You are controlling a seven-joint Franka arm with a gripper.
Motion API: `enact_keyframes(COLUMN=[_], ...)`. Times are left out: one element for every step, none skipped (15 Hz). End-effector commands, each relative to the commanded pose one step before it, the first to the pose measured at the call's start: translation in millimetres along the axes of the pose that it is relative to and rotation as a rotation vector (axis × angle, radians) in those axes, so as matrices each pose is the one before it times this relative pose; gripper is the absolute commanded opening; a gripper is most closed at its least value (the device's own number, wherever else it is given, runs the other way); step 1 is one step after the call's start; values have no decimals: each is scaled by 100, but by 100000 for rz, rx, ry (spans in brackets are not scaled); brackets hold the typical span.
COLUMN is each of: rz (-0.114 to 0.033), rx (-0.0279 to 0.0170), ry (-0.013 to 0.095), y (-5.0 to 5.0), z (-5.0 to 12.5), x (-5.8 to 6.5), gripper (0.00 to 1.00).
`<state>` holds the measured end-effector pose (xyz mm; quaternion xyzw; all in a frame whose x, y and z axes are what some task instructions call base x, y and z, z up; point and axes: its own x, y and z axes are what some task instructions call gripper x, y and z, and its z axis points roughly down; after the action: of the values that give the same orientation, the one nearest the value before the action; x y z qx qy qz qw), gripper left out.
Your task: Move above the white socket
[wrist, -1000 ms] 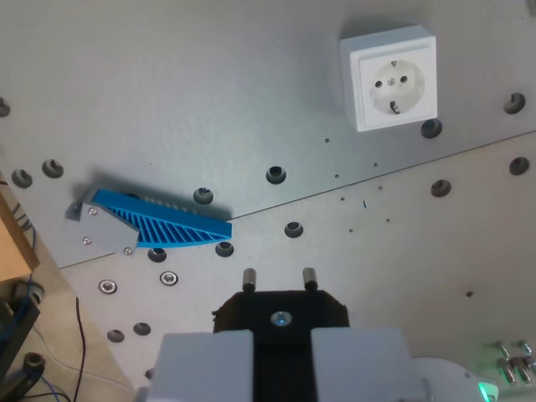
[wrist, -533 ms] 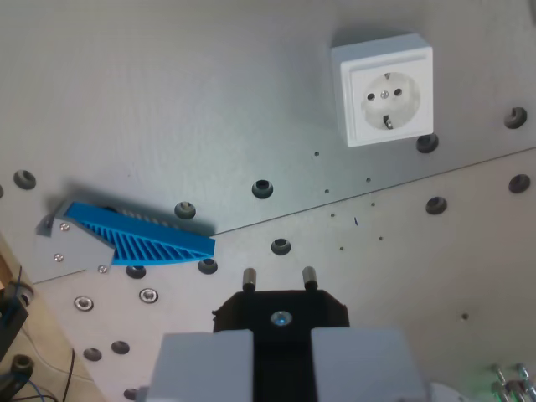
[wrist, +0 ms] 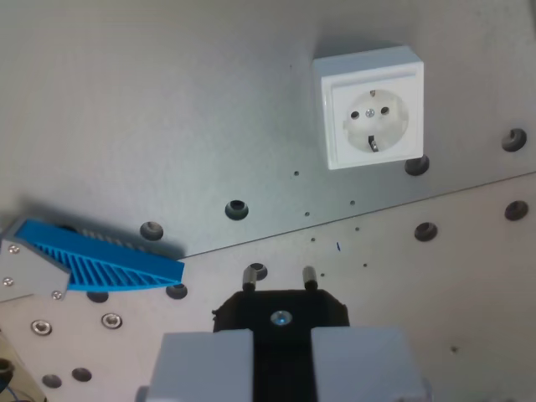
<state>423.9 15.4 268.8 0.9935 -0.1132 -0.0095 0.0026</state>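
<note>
White socket (wrist: 369, 118) sits in the upper part of the wrist view, toward the wrist view's right, fixed flat on the grey metal plate (wrist: 151, 100), its two contact holes and earth clip facing the camera, slightly rotated against the frame. Just below its lower right corner is one of the plate's mounting holes (wrist: 416, 166); a seam (wrist: 469, 186) between plate sections runs diagonally beneath it. My gripper (wrist: 280, 335) fills the bottom centre, pads pressed onto a black plug (wrist: 280, 311) whose two pins (wrist: 278, 275) point up the frame; the pins sit lower than the socket and off toward the wrist view's left. I judge the step well underway but unfinished: I need to carry the plug further up the frame and somewhat toward the right until the pins line up over the two holes, holding height so nothing scrapes the plate. Worth matching the socket's slight rotation too, or the pins will sit skewed over the holes. The blue ribbed wedge (wrist: 105, 260) with its grey bracket (wrist: 29, 272) lies well apart at the wrist view's left edge, no obstacle on this path.
</note>
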Motion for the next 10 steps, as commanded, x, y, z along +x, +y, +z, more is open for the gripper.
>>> enact_keyframes(rz=[-6169,-522,-250,-378,-200,-430,-552,-298,-425,-10], rx=[1900,37,-78,-48,-65,1,-72,-87,8,-34], ry=[7308,171,-146,-84,175,112,-168,100,148,465], y=[994,230,238,242,248,254,256,254,251,247], z=[1665,500,500,500,500,500,500,500,500,500], x=[59,-66,-70,-74,-78,-82,-87,-90,-95,-97], gripper=[0,0,0,0,0,0,0,0,0,0])
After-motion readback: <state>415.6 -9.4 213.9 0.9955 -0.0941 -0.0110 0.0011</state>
